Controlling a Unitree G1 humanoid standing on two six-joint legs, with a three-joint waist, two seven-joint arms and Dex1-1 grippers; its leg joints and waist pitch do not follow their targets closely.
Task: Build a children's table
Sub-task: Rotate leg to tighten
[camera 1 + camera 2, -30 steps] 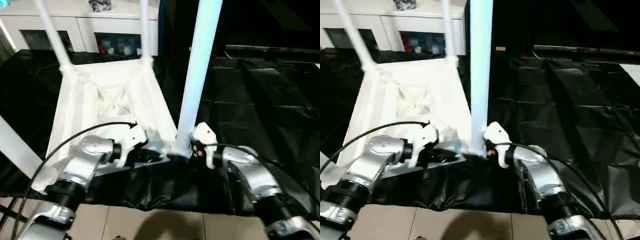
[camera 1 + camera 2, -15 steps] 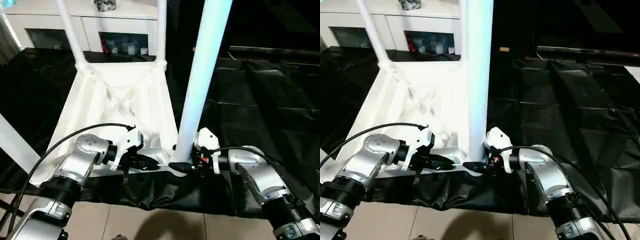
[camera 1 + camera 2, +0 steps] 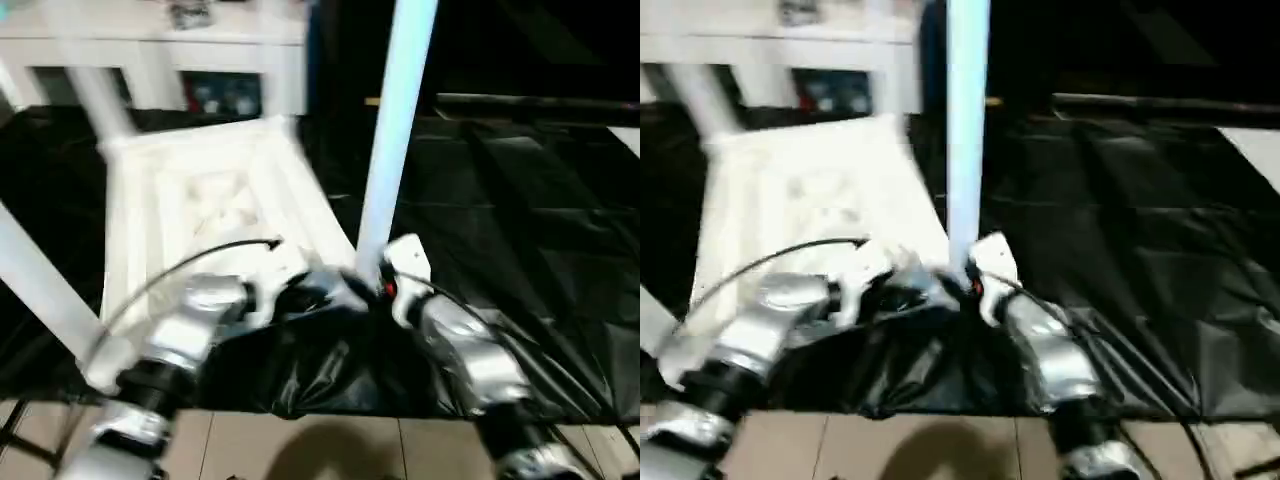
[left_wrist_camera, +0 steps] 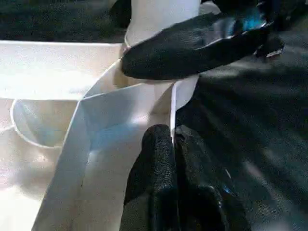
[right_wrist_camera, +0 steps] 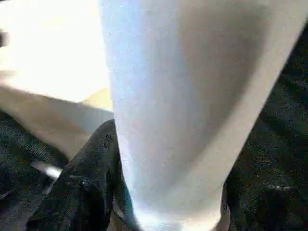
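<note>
The children's table lies upside down on black sheeting, its white ribbed top (image 3: 200, 190) facing up. One white leg (image 3: 395, 130) stands upright in the near right corner socket. My right gripper (image 3: 368, 285) is at the base of that leg, with a black finger (image 5: 82, 192) on each side, shut on it. My left gripper (image 3: 318, 290) sits just left of that corner. In the left wrist view its fingers (image 4: 159, 159) are shut on the thin white rim wall (image 4: 172, 110) of the top. Three more legs (image 3: 40, 280) (image 3: 100, 100) rise at the other corners.
A black sheet (image 3: 520, 200) covers the work surface and bunches in folds at the near edge below my grippers. A white cabinet with glass doors (image 3: 150, 50) stands behind the table. Tan floor (image 3: 300, 440) shows along the near edge.
The whole picture has shifted and blurred, so the camera moved. My right gripper's fingers have closed in around the leg's base. My left gripper keeps its hold on the rim.
</note>
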